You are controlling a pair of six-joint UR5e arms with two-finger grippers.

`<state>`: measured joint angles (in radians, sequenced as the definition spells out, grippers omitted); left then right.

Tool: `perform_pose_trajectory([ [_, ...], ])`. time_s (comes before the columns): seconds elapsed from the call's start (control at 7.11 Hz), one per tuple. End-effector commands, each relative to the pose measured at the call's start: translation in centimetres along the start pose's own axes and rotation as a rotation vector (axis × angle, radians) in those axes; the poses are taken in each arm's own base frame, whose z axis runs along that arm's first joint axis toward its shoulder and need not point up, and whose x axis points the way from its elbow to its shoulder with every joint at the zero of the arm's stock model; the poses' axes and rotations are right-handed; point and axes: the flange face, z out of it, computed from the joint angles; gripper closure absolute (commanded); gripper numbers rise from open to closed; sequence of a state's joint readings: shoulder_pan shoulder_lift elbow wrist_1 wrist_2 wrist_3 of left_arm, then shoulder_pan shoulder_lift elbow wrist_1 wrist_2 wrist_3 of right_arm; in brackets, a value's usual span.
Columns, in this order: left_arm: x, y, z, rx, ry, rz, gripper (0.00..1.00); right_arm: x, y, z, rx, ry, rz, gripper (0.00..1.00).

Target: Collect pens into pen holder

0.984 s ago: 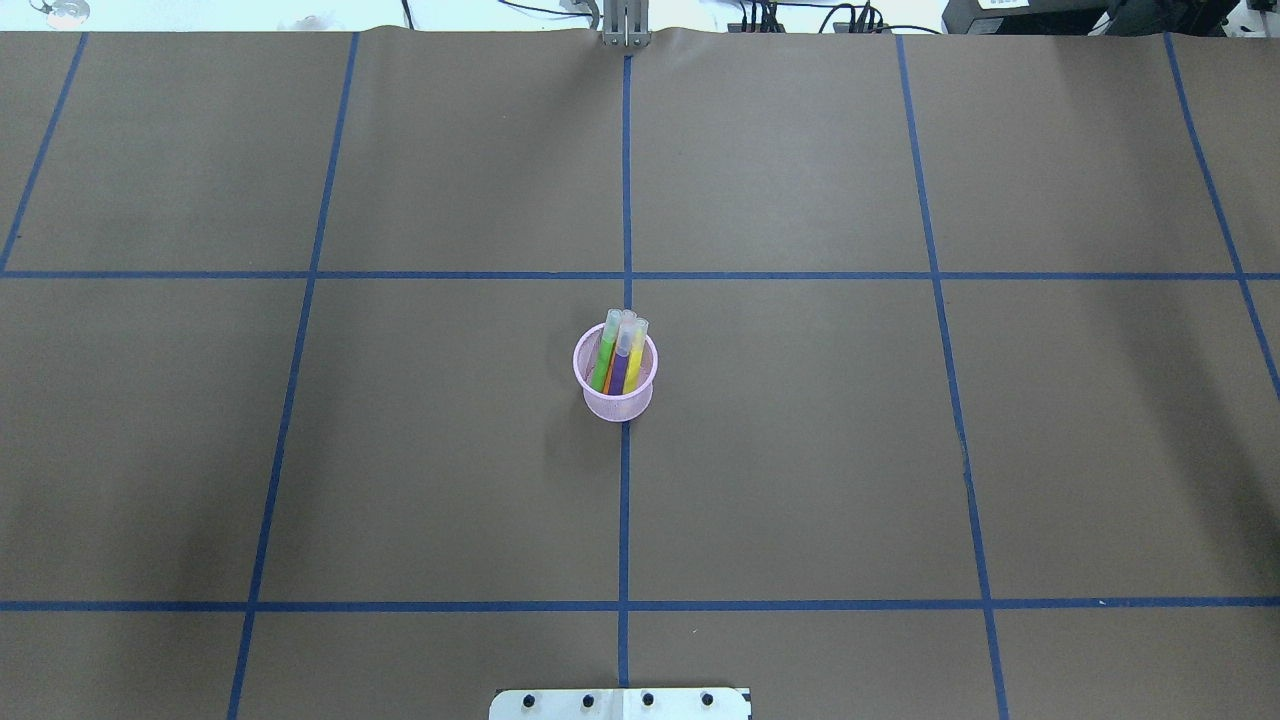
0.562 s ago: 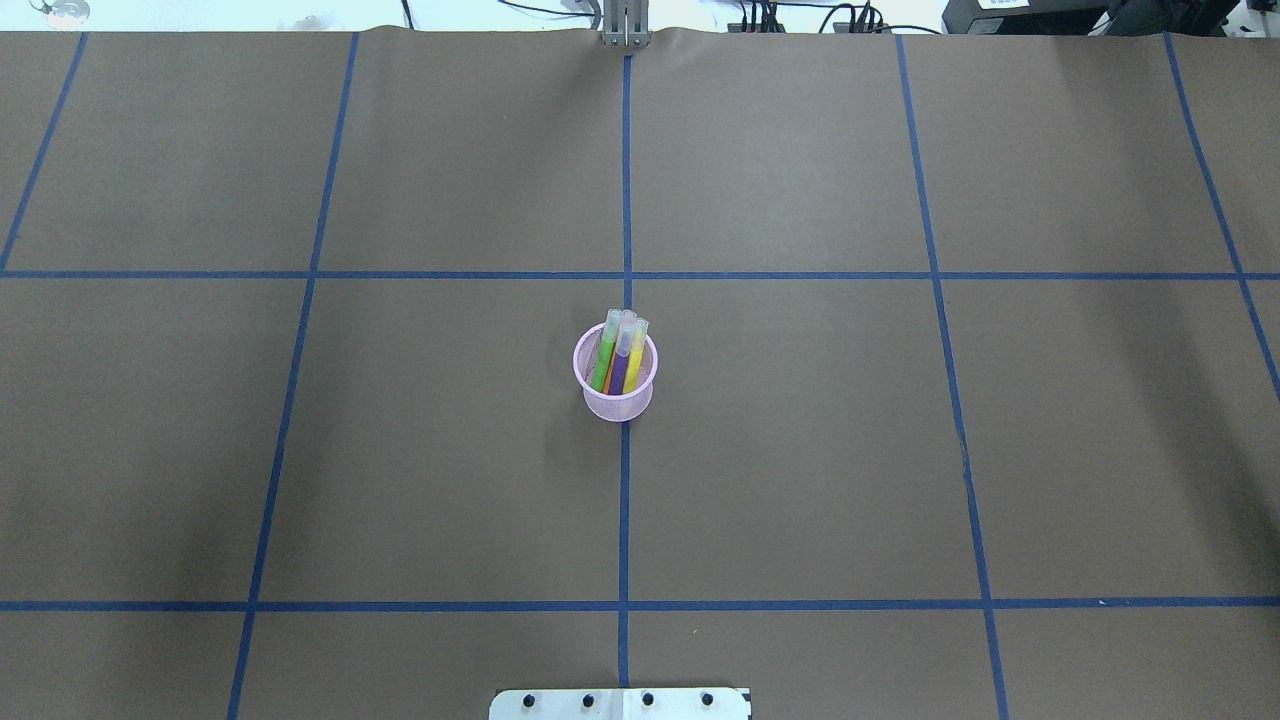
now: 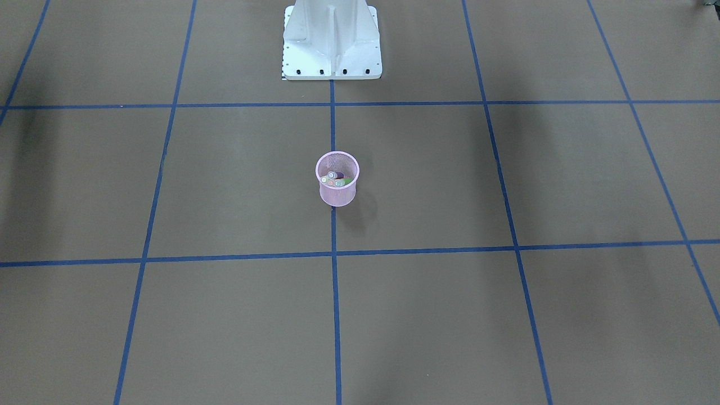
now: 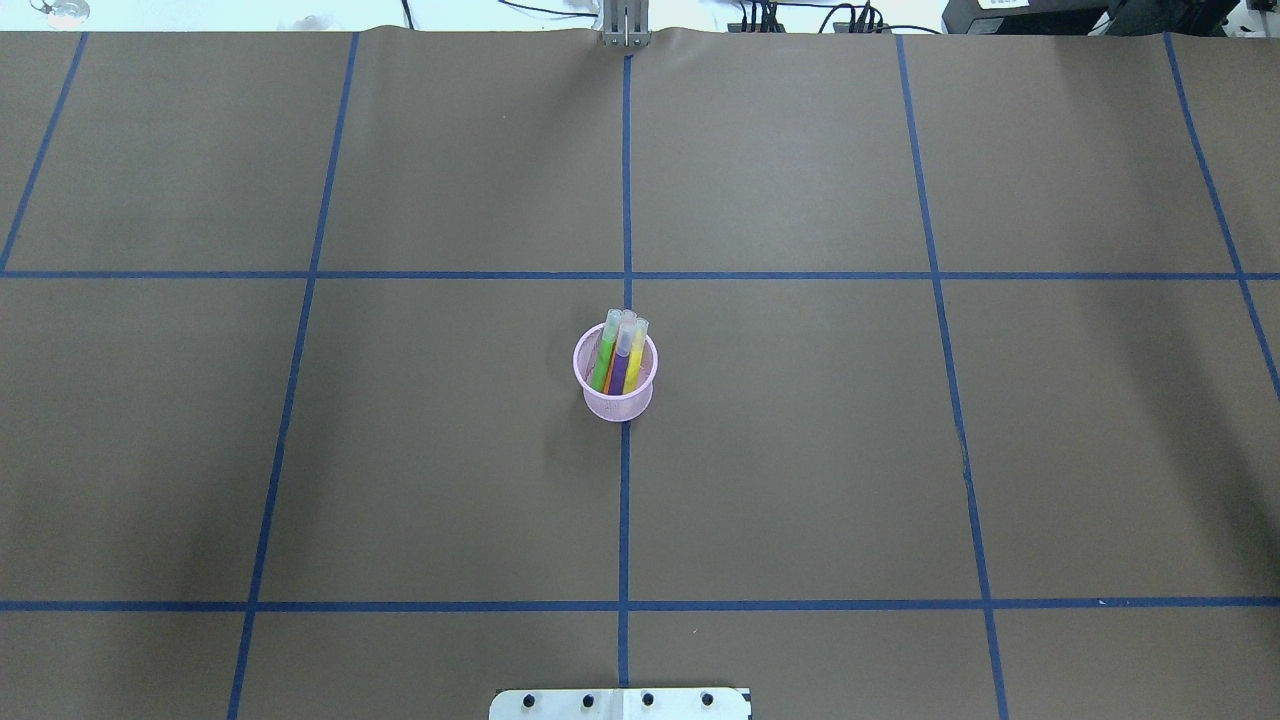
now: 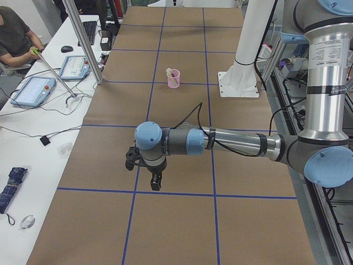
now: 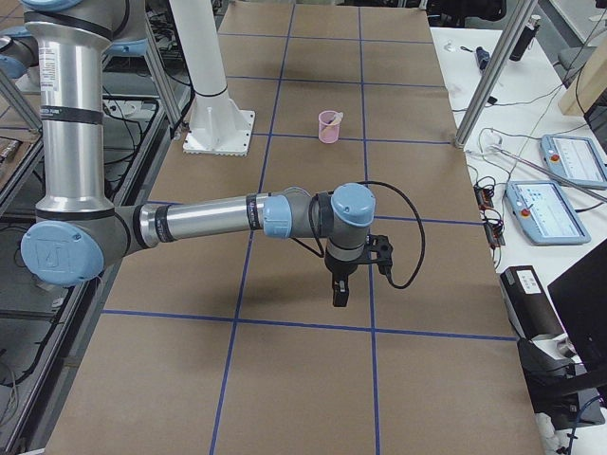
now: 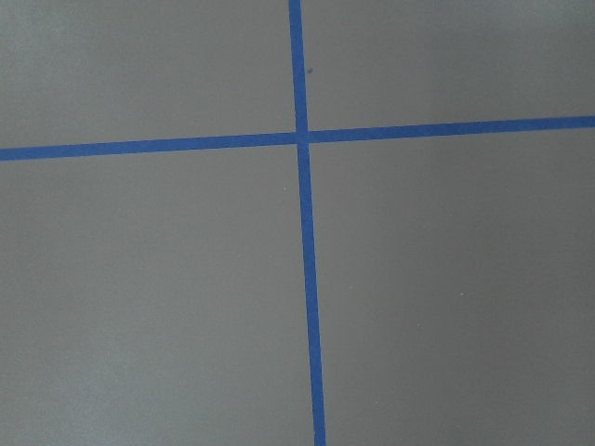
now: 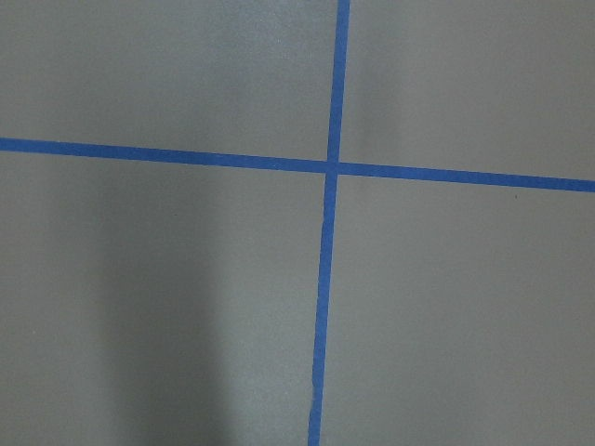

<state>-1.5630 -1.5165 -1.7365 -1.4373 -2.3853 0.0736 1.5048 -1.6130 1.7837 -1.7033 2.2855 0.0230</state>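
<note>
The pink mesh pen holder [image 4: 615,402] stands upright at the table's centre, on a blue tape line. The pens stand inside it and lean toward the far side, pale caps up: a green one [image 4: 603,355], a purple one [image 4: 620,370], a yellow-looking one [image 4: 635,358] and a sliver of orange between them. From across the table, their cap ends [image 3: 333,179] show inside the pen holder [image 3: 337,194]. My left gripper [image 5: 154,179] and right gripper [image 6: 339,289] hang above the table ends, far from the cup. I cannot tell whether either is open or shut. Both wrist views show only paper and tape.
Brown paper with a blue tape grid [image 4: 625,200] covers the table. The white robot base [image 3: 332,45] stands at the near edge. A side bench with tablets [image 5: 33,88], cables and a seated person [image 5: 14,38] lies beyond the far edge, behind metal posts [image 5: 83,38].
</note>
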Motion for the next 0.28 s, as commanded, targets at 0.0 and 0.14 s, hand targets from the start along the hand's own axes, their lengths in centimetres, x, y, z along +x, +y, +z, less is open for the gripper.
perform_pose_trajectory([
  [0.0, -0.13, 0.25, 0.23, -0.005, 0.000, -0.003, 0.00, 0.10, 0.11, 0.13, -0.003, -0.002, 0.003, 0.00],
  [0.14, -0.08, 0.24, 0.18, -0.004, 0.000, -0.002, 0.00, 0.05, 0.11, 0.07, -0.002, -0.002, 0.002, 0.00],
])
